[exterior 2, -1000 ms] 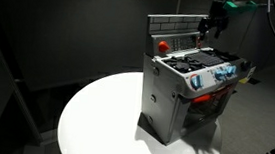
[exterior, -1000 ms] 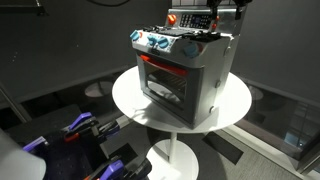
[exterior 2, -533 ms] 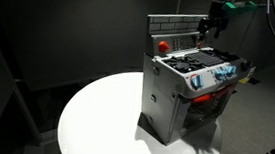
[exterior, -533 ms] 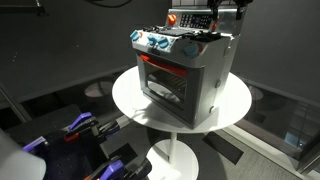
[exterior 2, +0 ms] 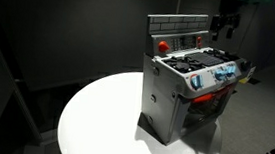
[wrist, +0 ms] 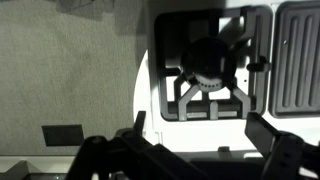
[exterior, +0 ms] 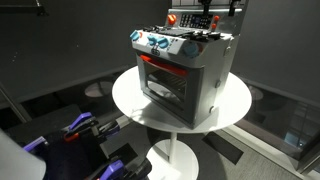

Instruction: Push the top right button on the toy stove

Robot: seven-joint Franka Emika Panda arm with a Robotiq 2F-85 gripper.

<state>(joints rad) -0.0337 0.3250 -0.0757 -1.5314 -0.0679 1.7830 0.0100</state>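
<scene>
The toy stove [exterior: 185,70] stands on a round white table [exterior: 130,100] in both exterior views [exterior 2: 192,87]. Its back panel carries a red button [exterior 2: 162,45] and further small controls [exterior 2: 191,40]. Blue knobs [exterior: 157,43] line its front. My gripper [exterior 2: 226,22] hangs above and just in front of the stove's back panel, apart from it; in an exterior view it is mostly cut off at the top edge [exterior: 233,9]. In the wrist view the fingers [wrist: 200,135] are spread open and empty, over a black burner [wrist: 205,75].
A ribbed black griddle plate [wrist: 300,60] lies next to the burner. Clutter with purple and red parts [exterior: 80,128] sits on the floor beside the table base [exterior: 175,155]. Dark curtains surround the scene.
My gripper has lifted and drawn back from the stove's back panel. The stove has not moved.
</scene>
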